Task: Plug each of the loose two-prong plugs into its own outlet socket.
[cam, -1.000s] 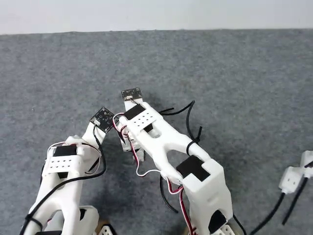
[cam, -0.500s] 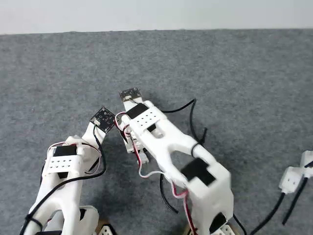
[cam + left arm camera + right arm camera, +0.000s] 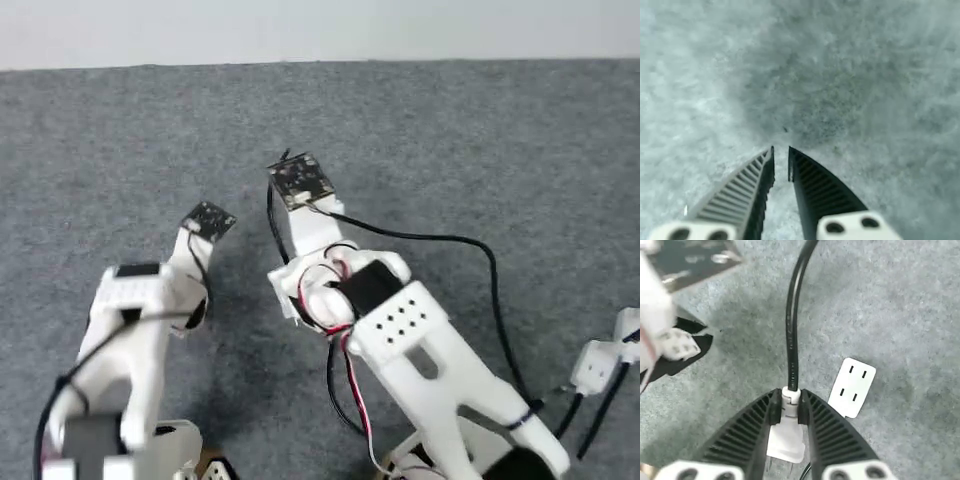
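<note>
Right gripper [image 3: 789,394] grasps the two-prong plug [image 3: 785,437] near its cord [image 3: 792,330], ready for the outlet socket [image 3: 854,386] just beside; left gripper [image 3: 780,149], off to the left, hangs clenched, empty.

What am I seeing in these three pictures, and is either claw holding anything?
Two white robot arms stand at a grey mat. The overhead picture shows both, left arm and right arm. The other two come from wrist cameras looking along each claw. The left gripper is almost closed and empty. The right gripper pinches a white two-prong plug on a black cable; a white outlet socket lies beside it on the mat. Overhead, another white plug lies at the right edge.
</note>
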Controlling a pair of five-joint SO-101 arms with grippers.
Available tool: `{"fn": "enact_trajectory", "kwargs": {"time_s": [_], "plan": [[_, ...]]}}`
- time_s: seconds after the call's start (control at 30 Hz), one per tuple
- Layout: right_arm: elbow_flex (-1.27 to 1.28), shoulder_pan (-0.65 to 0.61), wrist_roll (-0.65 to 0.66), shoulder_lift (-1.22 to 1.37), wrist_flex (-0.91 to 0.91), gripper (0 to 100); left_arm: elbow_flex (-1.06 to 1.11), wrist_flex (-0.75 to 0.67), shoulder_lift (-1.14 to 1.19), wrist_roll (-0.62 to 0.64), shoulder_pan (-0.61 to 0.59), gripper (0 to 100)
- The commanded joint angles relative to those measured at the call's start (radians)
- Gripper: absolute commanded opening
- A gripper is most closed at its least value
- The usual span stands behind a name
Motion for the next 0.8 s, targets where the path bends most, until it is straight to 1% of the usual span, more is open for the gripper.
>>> {"fn": "enact_trajectory", "kwargs": {"time_s": [0.0,0.1,0.2,0.27,0.33,0.5,0.6,0.77], "plan": [[-0.008,-0.001,0.012,-0.056,-0.021,0.8,-0.186,0.124,0.155,-0.069,-0.003,4],[0.009,-0.047,0.012,-0.054,-0.027,0.8,-0.205,0.169,0.176,-0.152,0.015,4],[0.055,-0.088,0.014,-0.054,-0.082,0.8,-0.151,0.166,0.133,-0.203,0.044,4],[0.081,-0.101,0.014,-0.053,-0.116,0.8,-0.093,0.137,0.074,-0.235,0.055,4],[0.094,-0.101,0.014,-0.053,-0.130,0.8,-0.024,0.101,-0.005,-0.245,0.057,4],[0.095,-0.116,0.012,-0.053,-0.131,0.8,0.157,0.014,-0.203,-0.250,0.117,4],[0.095,-0.116,0.012,-0.053,-0.131,0.8,0.223,0.006,-0.288,-0.295,0.123,4],[0.095,-0.114,0.014,-0.053,-0.131,0.8,0.305,0.003,-0.399,-0.330,0.146,4]]}}
